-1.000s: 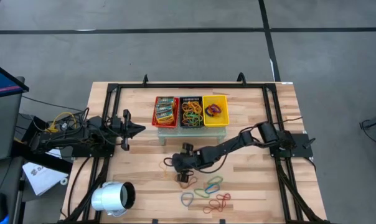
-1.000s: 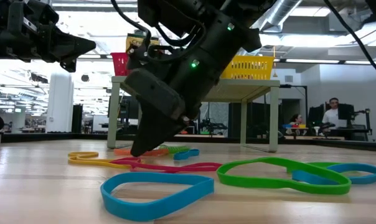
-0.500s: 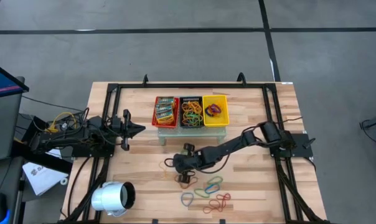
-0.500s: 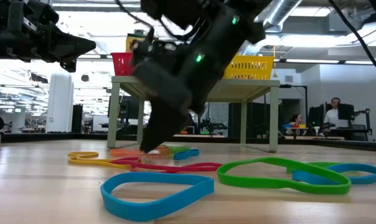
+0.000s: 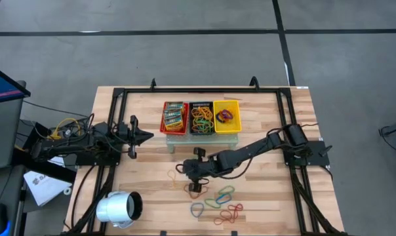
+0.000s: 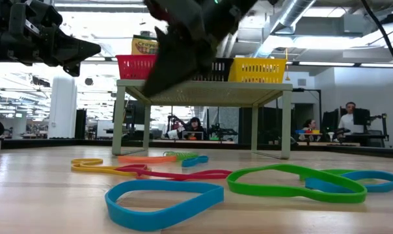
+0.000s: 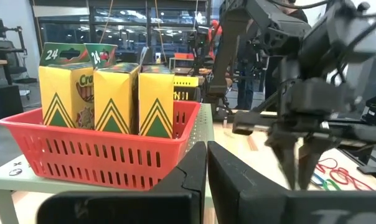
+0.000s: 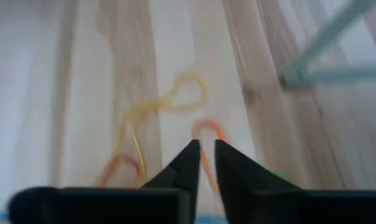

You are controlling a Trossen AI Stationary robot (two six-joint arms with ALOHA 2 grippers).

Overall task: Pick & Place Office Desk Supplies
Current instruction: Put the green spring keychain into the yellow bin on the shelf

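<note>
The right gripper [image 5: 185,172] hangs a little left of the high view's centre, above the desk [image 5: 263,196], at the end of an arm stretched in from the right side. In its wrist view the two dark fingers [image 8: 187,163] taper to tips set close with a narrow gap between them, and nothing shows pinched there. Under those tips lie a yellow rubber band [image 8: 169,102] and an orange rubber band [image 8: 208,132] on the bare wood. In the low view this gripper [image 6: 159,77] shows lifted in the upper middle of the frame, clear of the bands.

More loose bands lie scattered in the lower centre of the high view: a blue rubber band [image 6: 164,201] nearest the low camera, a green rubber band [image 6: 294,182] to its right, and a red rubber band [image 6: 190,174] behind them.

At the upper centre of the high view a small stand carries three baskets in a row: the red basket [image 5: 164,128] holding green-yellow packets [image 7: 116,93] standing upright, the black basket [image 5: 201,118] with a tangle of bands, and the yellow basket [image 5: 234,128].

The left gripper [image 5: 145,136] waits at the left middle of the high view, its fingers pressed together and empty. A white cylinder [image 5: 118,208] lies at the lower left.
</note>
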